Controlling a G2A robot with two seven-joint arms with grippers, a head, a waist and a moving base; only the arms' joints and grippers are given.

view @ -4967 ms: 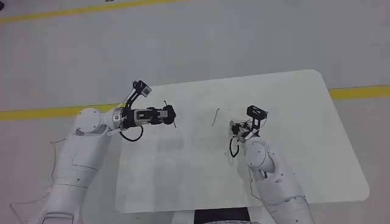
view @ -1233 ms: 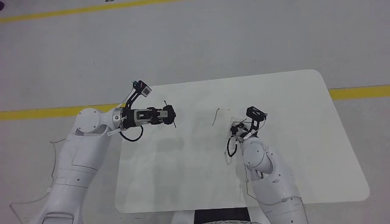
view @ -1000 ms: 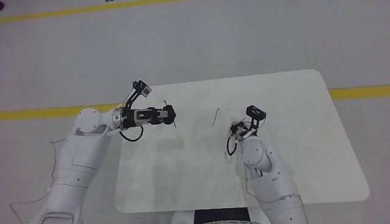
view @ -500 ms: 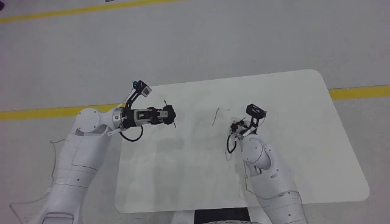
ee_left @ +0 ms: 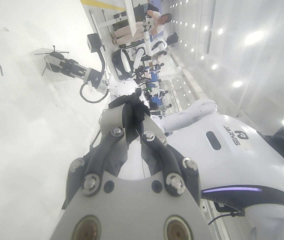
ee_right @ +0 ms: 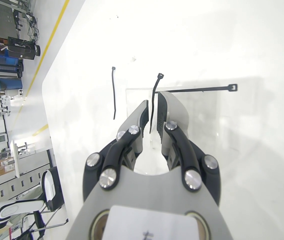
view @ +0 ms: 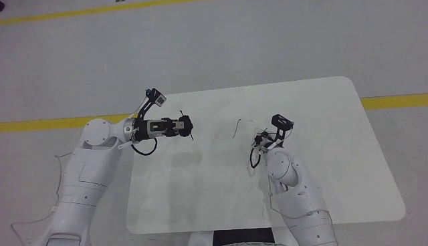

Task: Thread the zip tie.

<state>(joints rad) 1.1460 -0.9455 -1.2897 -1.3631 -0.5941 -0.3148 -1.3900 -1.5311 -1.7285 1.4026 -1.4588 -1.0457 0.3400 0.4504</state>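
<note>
**Lining Up for the Pinch**

Looking down on the right gripper (ee_right: pixel 153 98) poised low above a clear plate (ee_right: pixel 197 121) on the white table (view: pixel 334 146), and spotting the zip tie (ee_right: pixel 156 84) running straight down the gap between the jaws. Seeing daylight on both sides of the strap, so calling that grip parted and not yet pinching. Noting the locking head poking out just past the jaw tips, beyond the plate's edge, and the tail ending deep between the ribbed pads (ee_right: pixel 160 122).

Swinging over to the left gripper (view: pixel 189 124), well apart across the table: clamped tight, pinching a black strap (ee_left: pixel 142 156) thin enough to pass for another zip tie, though hard to be sure. Picking out a second zip tie (ee_right: pixel 202 89) lying along one edge of the plate, and a loose zip tie (view: pixel 235 128) flat on the table between the two arms.

Judging the handling now: dealing with something featherlight, springy along its length, probably slick plastic, liable to twist or squirt sideways under a crooked squeeze. Favouring a pinch across the flat of the strap, near the head, leaving the head's slot clear. Expecting trouble at the threading itself, aiming a whippy tail at a tiny slot.
</note>
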